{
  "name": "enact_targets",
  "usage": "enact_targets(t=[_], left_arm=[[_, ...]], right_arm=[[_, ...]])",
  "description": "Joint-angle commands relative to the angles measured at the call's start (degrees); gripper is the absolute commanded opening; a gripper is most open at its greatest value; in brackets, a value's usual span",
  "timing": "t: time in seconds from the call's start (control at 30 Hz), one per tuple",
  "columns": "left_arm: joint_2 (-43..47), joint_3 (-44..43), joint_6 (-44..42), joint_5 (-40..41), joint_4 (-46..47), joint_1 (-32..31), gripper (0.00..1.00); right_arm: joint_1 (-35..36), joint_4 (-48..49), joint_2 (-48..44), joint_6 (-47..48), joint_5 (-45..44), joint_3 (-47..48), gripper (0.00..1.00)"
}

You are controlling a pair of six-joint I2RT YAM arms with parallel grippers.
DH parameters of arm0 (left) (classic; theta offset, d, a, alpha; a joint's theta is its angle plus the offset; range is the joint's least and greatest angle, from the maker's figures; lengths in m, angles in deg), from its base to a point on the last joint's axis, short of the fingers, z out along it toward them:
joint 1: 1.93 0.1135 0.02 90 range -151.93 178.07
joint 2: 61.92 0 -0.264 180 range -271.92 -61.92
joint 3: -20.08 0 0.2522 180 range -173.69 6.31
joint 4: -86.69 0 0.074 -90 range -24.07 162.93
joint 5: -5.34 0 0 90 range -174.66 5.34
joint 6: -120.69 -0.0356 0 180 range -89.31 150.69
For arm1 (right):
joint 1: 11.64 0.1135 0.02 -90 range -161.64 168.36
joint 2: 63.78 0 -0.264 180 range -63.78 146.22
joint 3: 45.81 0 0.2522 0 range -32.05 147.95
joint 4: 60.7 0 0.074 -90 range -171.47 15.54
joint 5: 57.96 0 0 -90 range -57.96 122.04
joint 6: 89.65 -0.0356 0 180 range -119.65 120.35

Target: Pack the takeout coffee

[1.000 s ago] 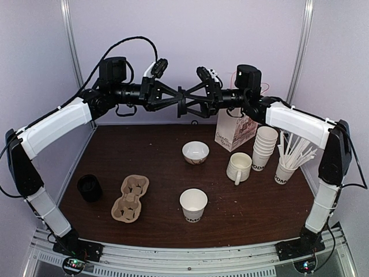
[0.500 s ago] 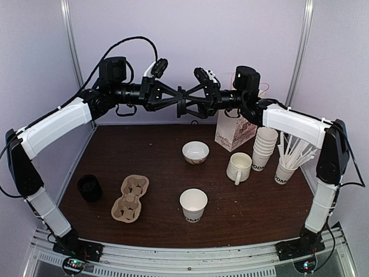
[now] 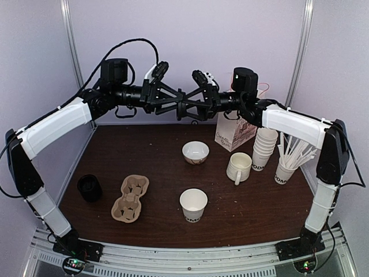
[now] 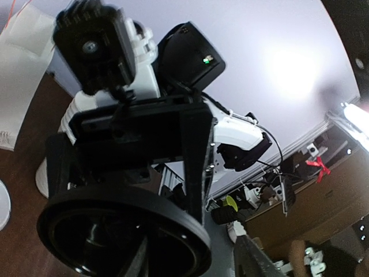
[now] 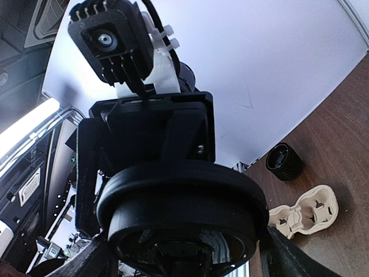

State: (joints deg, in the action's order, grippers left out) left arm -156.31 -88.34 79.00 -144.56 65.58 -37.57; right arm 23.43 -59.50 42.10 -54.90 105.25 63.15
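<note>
A black lid (image 3: 183,109) hangs high above the back of the table, where both grippers meet. My right gripper (image 3: 188,108) is closing on the lid (image 5: 181,213), one finger on each side of its rim. My left gripper (image 3: 179,106) faces it with jaws open; in the left wrist view its finger (image 4: 253,259) stands apart from the lid (image 4: 124,231). One takeout coffee cup (image 3: 193,205), white paper with black lettering, stands with no lid on it at the table's front middle.
A pulp cup carrier (image 3: 130,198) and a stack of black lids (image 3: 89,187) sit at the front left. A bowl (image 3: 195,152), a mug (image 3: 238,167), stacked paper cups (image 3: 264,147), a cup of stirrers (image 3: 285,170) and a paper bag (image 3: 233,131) stand behind and right.
My left gripper's jaws have opened off the lid while my right gripper's jaws have closed in on it. Both hands have barely moved.
</note>
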Motion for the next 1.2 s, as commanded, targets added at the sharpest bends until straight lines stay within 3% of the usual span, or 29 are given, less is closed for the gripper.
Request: enact_targets(t=[0.0, 0.13, 0.23, 0.33, 0.53, 0.67, 0.83, 1.0, 1.17], left_arm=[[2.5, -1.5, -10.1, 4.1, -14.2, -0.2, 0.63], [6.3, -1.8, -21.7, 10.4, -29.5, -0.1, 0.81], [8.6, -0.5, -26.8, 16.0, -36.6, 0.4, 0.81], [10.8, 3.8, -27.7, 20.1, -37.5, 1.9, 0.82], [11.5, 12.3, -26.2, 21.9, -32.1, 3.3, 0.81], [9.2, 14.0, -26.8, 26.7, -32.9, 3.3, 0.80], [6.4, 15.2, -28.3, 26.9, -32.5, 3.2, 0.76], [5.5, 15.1, -29.1, 28.0, -31.6, 3.2, 0.76], [4.6, 13.2, -30.0, 29.2, -31.3, 3.2, 0.76]], right_arm=[[-1.4, -12.5, -1.7, 11.5, 0.2, 1.5, 0.75], [-3.0, -45.5, -3.7, 40.0, -5.2, 5.6, 0.75], [-2.3, -66.5, -4.3, 60.6, -16.2, 10.0, 0.76], [-0.9, -77.3, -4.5, 71.9, -24.9, 12.0, 0.74], [0.2, -80.0, -6.4, 75.9, -32.5, 7.9, 0.73], [0.2, -79.8, -7.0, 76.1, -35.8, 7.3, 0.73], [0.0, -81.7, -8.3, 79.7, -42.5, 5.8, 0.73], [-2.2, -83.0, -12.7, 84.3, -45.1, -0.9, 0.76], [-4.5, -88.3, -19.1, 94.7, -47.3, -11.1, 0.78]])
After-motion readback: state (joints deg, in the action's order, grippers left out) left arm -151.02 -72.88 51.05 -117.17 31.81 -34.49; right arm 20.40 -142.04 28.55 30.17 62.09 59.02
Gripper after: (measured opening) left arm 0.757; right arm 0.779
